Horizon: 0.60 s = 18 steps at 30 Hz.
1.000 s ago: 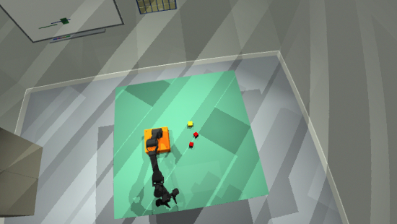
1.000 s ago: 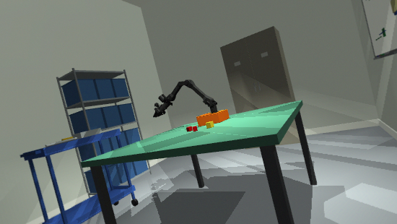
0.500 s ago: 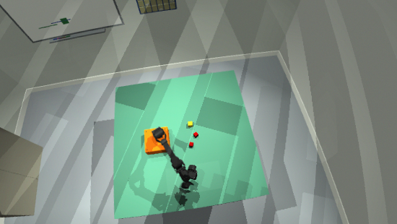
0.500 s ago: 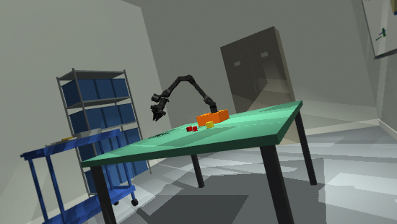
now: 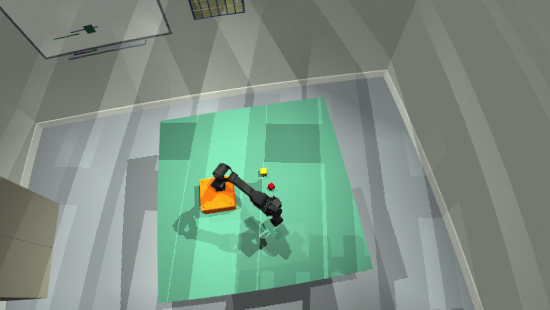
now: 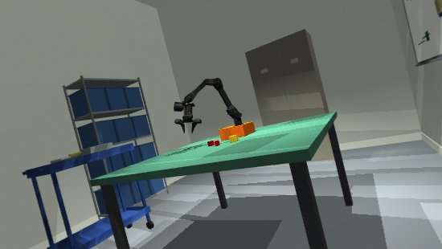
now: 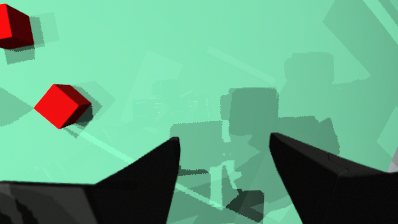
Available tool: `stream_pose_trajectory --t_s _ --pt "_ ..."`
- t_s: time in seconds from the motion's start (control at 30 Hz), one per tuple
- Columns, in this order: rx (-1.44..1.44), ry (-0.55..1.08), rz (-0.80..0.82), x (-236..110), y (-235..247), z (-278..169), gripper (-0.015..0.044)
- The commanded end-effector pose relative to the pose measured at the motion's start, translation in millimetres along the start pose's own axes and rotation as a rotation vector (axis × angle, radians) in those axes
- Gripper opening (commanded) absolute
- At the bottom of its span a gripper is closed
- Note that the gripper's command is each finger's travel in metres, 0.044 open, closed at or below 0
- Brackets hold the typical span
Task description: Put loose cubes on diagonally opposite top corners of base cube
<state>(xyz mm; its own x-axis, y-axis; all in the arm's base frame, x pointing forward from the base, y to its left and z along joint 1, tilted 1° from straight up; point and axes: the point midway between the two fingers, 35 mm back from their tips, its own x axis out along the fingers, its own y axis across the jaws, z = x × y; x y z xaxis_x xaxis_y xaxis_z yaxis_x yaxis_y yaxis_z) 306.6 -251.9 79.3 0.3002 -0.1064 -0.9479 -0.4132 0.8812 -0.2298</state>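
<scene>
Two red cubes lie apart on the green table. In the exterior view they are a left red cube [image 6: 210,143] and a right red cube [image 6: 217,143]. In the wrist view one red cube [image 7: 60,105] lies left of the fingers and another red cube [image 7: 9,27] is cut off at the upper left edge. The top view shows only one red cube [image 5: 271,186]; the arm hides the other. A yellow cube [image 5: 263,172] [image 6: 233,138] sits near them, outside the wrist view. My gripper [image 6: 188,132] [image 7: 224,142] is open and empty, pointing down, high above the table and beside the cubes.
The arm stands on an orange block [image 5: 217,201] [image 6: 238,132] on the green table [image 5: 210,270] [image 6: 281,148], close to the yellow cube. A blue cart [image 6: 80,160] and a shelf with blue bins [image 6: 112,114] stand beyond the table. Shadows of the arm fall under the gripper.
</scene>
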Motion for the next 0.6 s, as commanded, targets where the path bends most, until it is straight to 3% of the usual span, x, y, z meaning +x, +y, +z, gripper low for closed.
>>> stream_pose_trajectory --t_s 0.0,0.27,0.57 --pt "-0.231 0.044 0.093 -5 44 18 0.0265" --pt "-0.683 0.104 0.271 -22 125 35 0.0265" --pt "-0.739 0.111 0.293 -23 134 36 0.0265"
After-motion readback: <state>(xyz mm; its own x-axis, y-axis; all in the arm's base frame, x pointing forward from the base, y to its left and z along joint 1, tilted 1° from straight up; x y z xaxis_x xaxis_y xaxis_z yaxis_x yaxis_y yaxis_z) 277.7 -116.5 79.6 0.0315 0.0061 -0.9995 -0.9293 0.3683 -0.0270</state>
